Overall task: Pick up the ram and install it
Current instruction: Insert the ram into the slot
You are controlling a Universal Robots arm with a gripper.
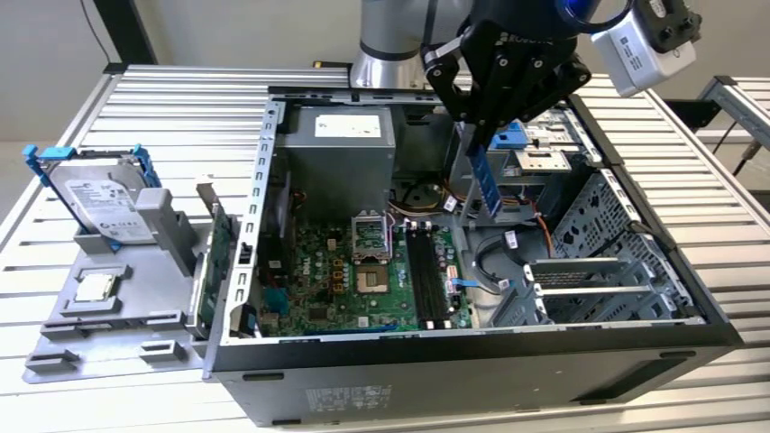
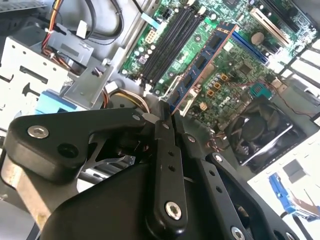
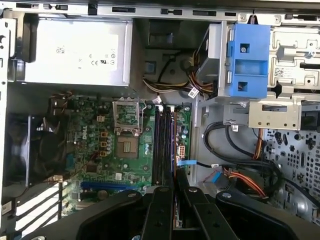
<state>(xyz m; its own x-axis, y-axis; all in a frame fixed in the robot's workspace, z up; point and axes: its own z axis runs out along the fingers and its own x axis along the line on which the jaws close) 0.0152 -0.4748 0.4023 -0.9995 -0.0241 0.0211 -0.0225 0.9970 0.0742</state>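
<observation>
I have the claw (image 1: 484, 128) clamped on the ram (image 1: 486, 176), its fingers pinched tight against both faces of the stick at the upper end. In the exterior view the ram hangs straight down from the claw, long edge vertical, in the air over the open computer case (image 1: 259, 189), which lies on its side on the slatted surface (image 1: 169, 90). The stick's lower end is clear of everything below it.

In the second wrist view the ram (image 2: 202, 62) runs away from the fingertips (image 2: 162, 120) toward the motherboard (image 2: 235, 65), chips showing on its face. It lies just beside the black memory slots (image 2: 170, 42) and roughly parallel to them (apart, not seated in any of them). In the first wrist view I see the ram (image 3: 174, 150) edge-on, a thin line rising from the claw (image 3: 172, 180) alongside the slots (image 3: 161, 145). The processor socket (image 3: 127, 145) is on the far side of those slots from the stick.

Elsewhere in the exterior view, outside the case toward the exterior view's left, a hard drive (image 1: 103, 203) stands in a blue bracket on a grey tray (image 1: 132, 311). A small square chip (image 1: 94, 287) rests there too, and a green expansion card (image 1: 216, 271) stands on edge against the case wall.
</observation>
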